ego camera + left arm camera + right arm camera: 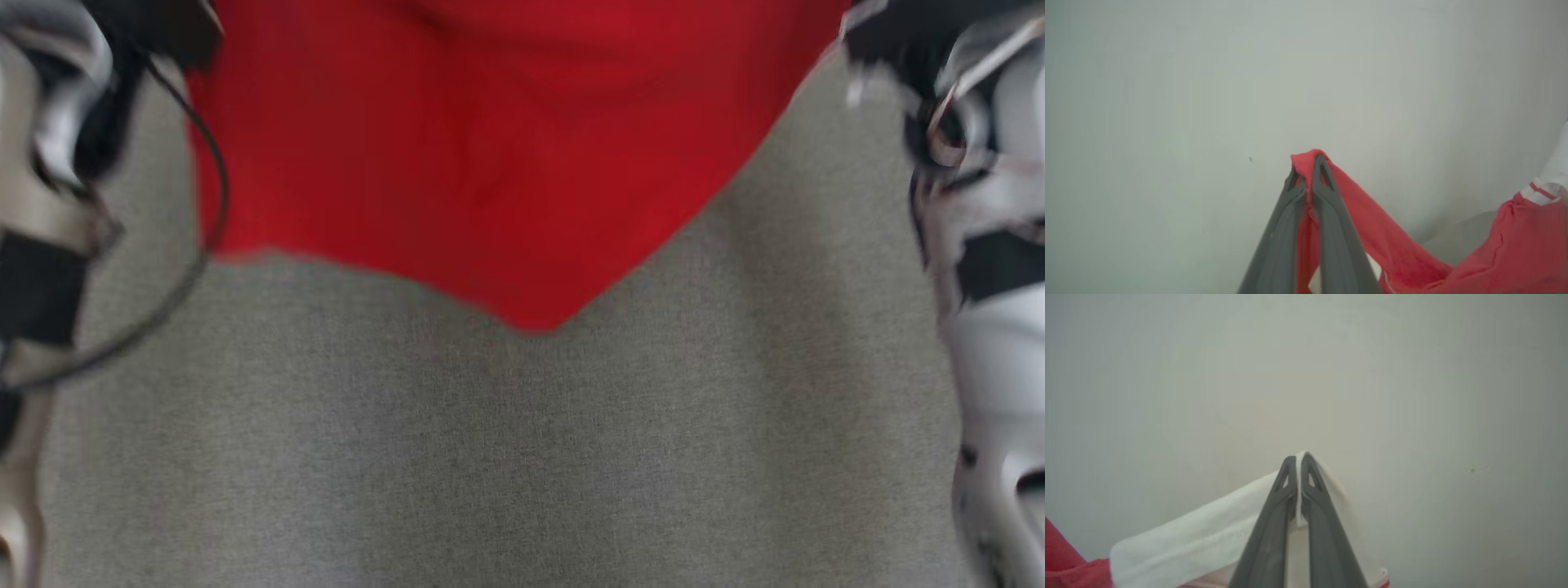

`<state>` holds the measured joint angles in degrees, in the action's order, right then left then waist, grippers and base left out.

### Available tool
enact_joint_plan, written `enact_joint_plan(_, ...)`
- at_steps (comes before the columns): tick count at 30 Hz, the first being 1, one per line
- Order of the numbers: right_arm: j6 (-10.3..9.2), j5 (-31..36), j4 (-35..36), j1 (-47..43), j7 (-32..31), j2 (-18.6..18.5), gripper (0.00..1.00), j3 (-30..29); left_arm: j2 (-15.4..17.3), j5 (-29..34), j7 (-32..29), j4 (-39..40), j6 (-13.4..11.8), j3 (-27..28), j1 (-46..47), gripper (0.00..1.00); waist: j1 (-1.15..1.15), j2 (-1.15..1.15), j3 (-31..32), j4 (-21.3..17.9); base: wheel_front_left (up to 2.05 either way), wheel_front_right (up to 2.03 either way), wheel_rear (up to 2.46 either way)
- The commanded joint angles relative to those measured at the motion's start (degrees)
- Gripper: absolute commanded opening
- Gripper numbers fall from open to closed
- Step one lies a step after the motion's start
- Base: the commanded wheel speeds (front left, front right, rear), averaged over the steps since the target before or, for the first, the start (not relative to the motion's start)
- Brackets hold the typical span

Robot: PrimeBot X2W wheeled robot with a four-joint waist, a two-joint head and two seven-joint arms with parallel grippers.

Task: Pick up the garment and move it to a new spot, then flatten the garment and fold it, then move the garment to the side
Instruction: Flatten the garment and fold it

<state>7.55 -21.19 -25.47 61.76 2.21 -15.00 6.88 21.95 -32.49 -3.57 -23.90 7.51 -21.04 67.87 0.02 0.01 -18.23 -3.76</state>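
Mostly red garment (490, 163), white-banded.

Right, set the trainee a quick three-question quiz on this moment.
1. True or false: the left gripper is shut on red cloth of the garment.
2. What does the right gripper pinch? A, a red sleeve; B, the white band; C, nothing.
3. Fill in: in the head view, the surface beyond the garment's lowest corner is coloured ____.

Key: 1 true; 2 B; 3 grey.
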Motion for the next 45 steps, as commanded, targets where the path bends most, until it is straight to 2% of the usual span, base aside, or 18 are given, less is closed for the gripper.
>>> enact_joint_plan(1,-0.13,-0.02,-0.51,3.06,-0.60,-0.13,0.00,0.68,0.37,-0.92,-0.22,-1.16,-0.09,-0.13,2.80,0.00,-0.02,-0.01,-7.58,-0.88,0.00,0.00,0.00)
enact_joint_plan(9,-0.13,-0.19,-7.27,27.16,-3.88,0.10,0.00,3.55,2.79,-1.49,0.25,-10.91,-0.09,-2.30,25.94,0.00,-0.02,-0.01,-14.48,-2.19,0.00,0.00,0.00)
enact_joint_plan(15,-0.13,0.95,-12.94,42.03,-5.08,0.32,0.00,4.23,1.78,-2.95,1.01,-18.47,-0.08,-4.33,39.42,0.00,-0.02,-0.01,-17.78,-2.49,0.00,0.00,0.00)
enact_joint_plan(23,-0.13,3.30,-21.82,54.02,-3.89,0.91,0.00,4.93,0.50,-5.56,3.31,-28.26,-0.08,-6.44,48.84,0.00,-0.02,-0.01,-19.83,-2.59,0.00,0.00,0.00)
enact_joint_plan(31,-0.13,3.27,-26.89,56.95,-1.12,1.96,0.00,7.51,0.07,-8.76,5.18,-31.48,-0.09,-9.57,49.56,0.00,-0.02,-0.01,-21.01,-2.32,0.00,0.00,0.00)
enact_joint_plan(36,-0.13,1.69,-28.50,56.40,0.68,1.72,0.00,9.31,1.16,-11.92,6.60,-31.57,-0.09,-11.68,47.46,0.00,-0.02,-0.01,-21.11,-2.35,0.00,0.00,0.00)
enact_joint_plan(39,-0.13,0.54,-28.40,54.26,2.04,1.41,0.00,10.49,1.98,-14.11,7.88,-30.18,-0.08,-13.06,44.80,0.00,-0.02,-0.01,-20.34,-2.46,0.00,0.00,0.00)
enact_joint_plan(45,-0.13,-4.89,-25.17,43.17,5.97,1.20,0.00,13.20,5.00,-19.32,11.25,-25.25,-0.08,-16.55,34.18,0.00,-0.02,-0.01,-15.23,-3.01,0.00,0.00,0.00)
